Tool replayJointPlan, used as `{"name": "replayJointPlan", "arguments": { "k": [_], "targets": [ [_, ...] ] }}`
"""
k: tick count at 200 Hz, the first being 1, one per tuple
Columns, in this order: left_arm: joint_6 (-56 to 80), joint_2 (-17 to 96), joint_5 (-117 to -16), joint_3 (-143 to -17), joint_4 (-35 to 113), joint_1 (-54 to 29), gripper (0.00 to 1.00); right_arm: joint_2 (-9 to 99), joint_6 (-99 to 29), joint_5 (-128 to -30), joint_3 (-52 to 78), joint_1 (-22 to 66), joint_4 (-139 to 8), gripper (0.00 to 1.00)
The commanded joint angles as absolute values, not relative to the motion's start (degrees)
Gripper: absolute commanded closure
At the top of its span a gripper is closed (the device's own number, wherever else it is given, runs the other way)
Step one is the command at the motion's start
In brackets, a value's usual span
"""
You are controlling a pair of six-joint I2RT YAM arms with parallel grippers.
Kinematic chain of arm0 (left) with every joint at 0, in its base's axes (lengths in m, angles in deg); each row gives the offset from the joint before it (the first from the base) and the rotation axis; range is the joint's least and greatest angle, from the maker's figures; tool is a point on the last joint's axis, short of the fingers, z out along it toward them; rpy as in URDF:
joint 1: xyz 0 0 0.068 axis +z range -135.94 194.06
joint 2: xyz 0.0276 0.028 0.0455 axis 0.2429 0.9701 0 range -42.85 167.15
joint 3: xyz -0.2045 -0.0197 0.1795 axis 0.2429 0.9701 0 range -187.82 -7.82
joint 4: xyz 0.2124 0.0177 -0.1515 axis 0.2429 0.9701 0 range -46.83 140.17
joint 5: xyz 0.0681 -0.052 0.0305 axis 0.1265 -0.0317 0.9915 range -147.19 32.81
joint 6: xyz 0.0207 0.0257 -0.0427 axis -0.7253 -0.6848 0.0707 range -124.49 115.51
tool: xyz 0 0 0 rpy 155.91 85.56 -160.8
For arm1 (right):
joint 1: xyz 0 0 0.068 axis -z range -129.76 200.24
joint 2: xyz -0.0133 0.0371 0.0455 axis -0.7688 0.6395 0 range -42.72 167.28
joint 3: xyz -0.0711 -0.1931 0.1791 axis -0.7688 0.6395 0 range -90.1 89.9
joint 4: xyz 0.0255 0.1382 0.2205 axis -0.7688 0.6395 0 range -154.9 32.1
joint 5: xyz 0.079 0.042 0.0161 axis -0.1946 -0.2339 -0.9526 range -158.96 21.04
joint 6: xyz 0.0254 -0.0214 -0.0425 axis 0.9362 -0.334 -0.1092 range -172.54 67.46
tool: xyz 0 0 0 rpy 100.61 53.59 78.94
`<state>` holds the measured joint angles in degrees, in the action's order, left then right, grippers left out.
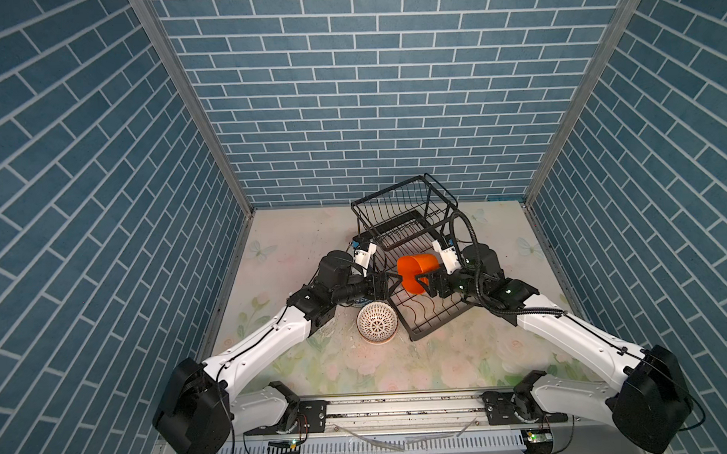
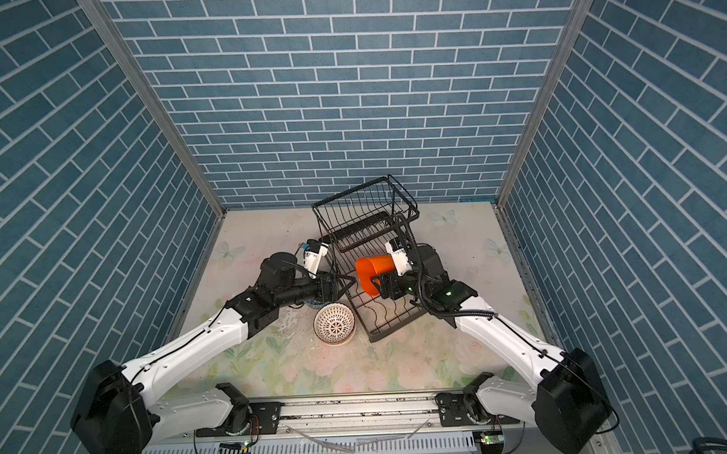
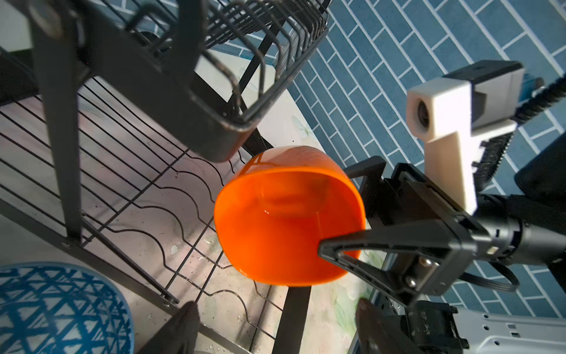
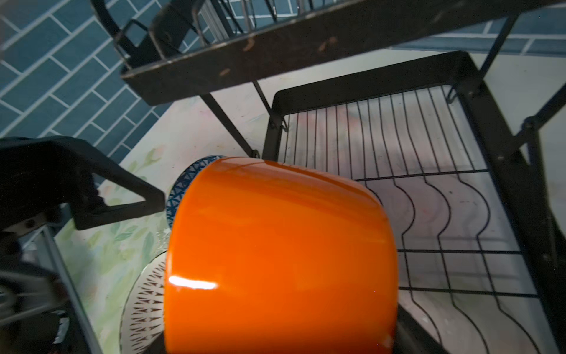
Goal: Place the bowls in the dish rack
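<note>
My right hand [image 1: 422, 281] holds the orange bowl [image 1: 415, 267] between wide-open fingers; my left hand [image 1: 395, 284], at its 9 o'clock, is spread wide and empty.

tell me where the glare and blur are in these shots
Right wrist view: a white glare streak sits on the orange bowl, and the white patterned bowl behind it is soft. Left wrist view: the dish rack's raised basket near the lens is out of focus, the bowl sharper. Both top views: even light, sharp, brick walls splayed.
</note>
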<state>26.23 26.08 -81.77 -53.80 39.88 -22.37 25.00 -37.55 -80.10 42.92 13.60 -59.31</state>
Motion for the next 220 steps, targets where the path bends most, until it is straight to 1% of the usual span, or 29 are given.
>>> {"name": "replayJointPlan", "arguments": {
  "k": [1,43,82,144,220],
  "targets": [
    [23.64,23.7,-79.32,-53.54,42.86,-22.79,0.17,26.0,-43.12,-72.78,41.2,13.58,-60.64,0.41],
    [20.6,20.19,-74.46,-53.31,47.3,-22.82,0.13,30.08,-48.75,-67.54,39.68,13.59,-62.74,0.41],
    [18.81,16.48,-70.81,-51.56,48.9,-22.7,0.07,34.07,-54.67,-62.68,37.8,13.27,-64.22,0.41],
    [17.47,15.84,-68.46,-50.37,49.46,-22.62,0.05,40.42,-64.52,-54.86,34.85,11.75,-68.06,0.41],
    [17.39,15.74,-67.58,-49.66,49.18,-22.17,0.04,47.61,-79.14,-44.44,37.25,8.79,-84.37,0.4]
  ]
}}
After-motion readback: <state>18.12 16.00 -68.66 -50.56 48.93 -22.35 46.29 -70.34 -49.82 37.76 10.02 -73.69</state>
